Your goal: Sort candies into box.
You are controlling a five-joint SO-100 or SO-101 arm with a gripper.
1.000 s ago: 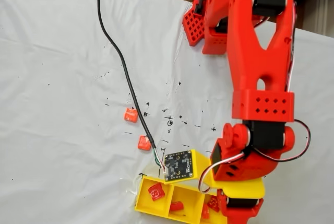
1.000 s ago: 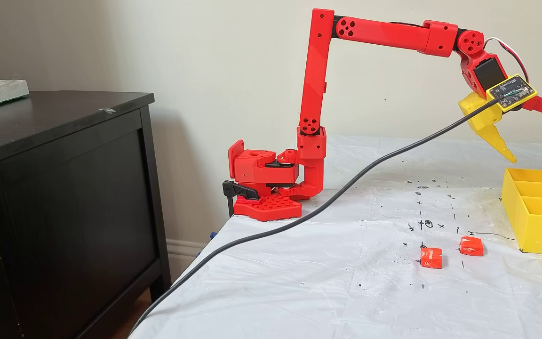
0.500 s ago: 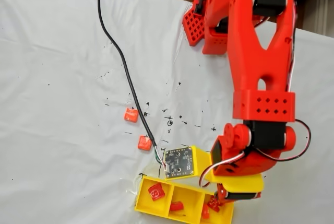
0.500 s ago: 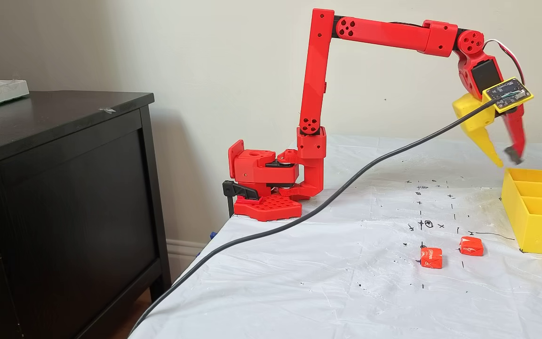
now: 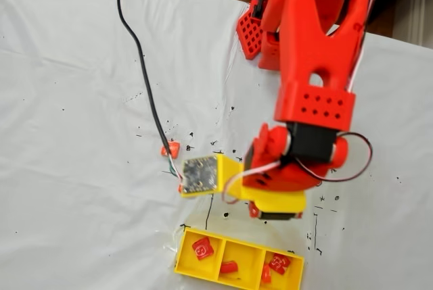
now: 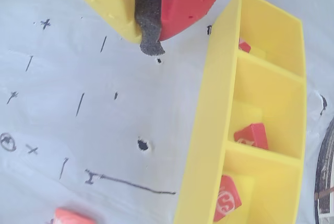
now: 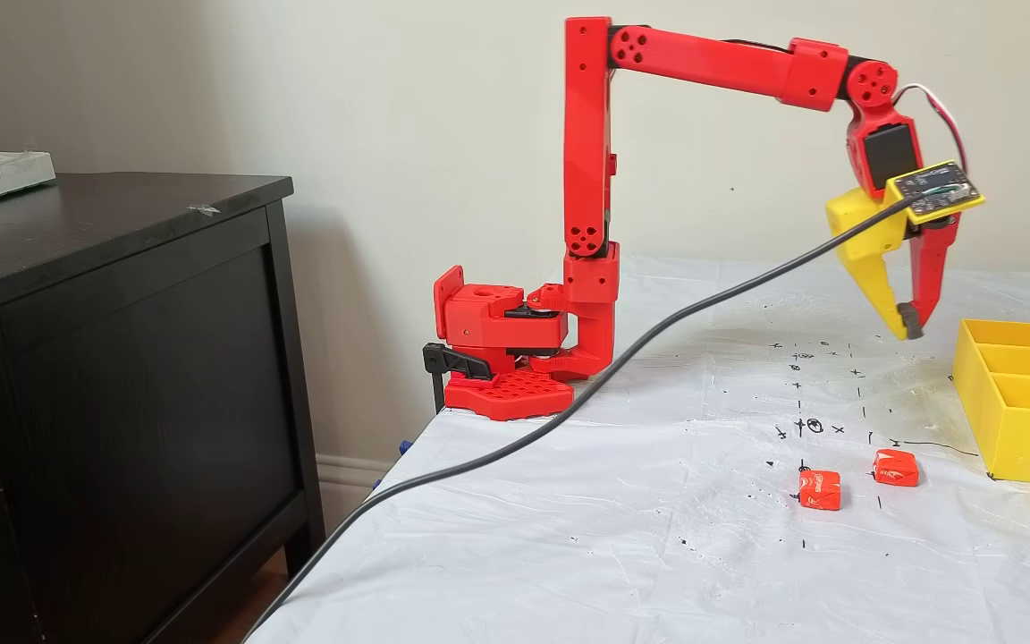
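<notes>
your red-and-yellow two-finger gripper (image 7: 907,333) hangs pressed together, empty, above the white ink-marked table sheet (image 7: 658,501). the shallow yellow three-compartment plastic box (image 7: 1020,420) sits right, two orange-red wrapped candies (image 7: 820,490) loose beside it. dark wooden cabinet (image 7: 113,376) left, cream wall (image 7: 390,107) behind.

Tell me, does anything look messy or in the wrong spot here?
Two candies lie on the white table cover, outside the yellow box, which already holds four candies in its compartments. Nothing is spilled or broken. The pincer hangs shut and empty above the cover, beside the box.
</notes>
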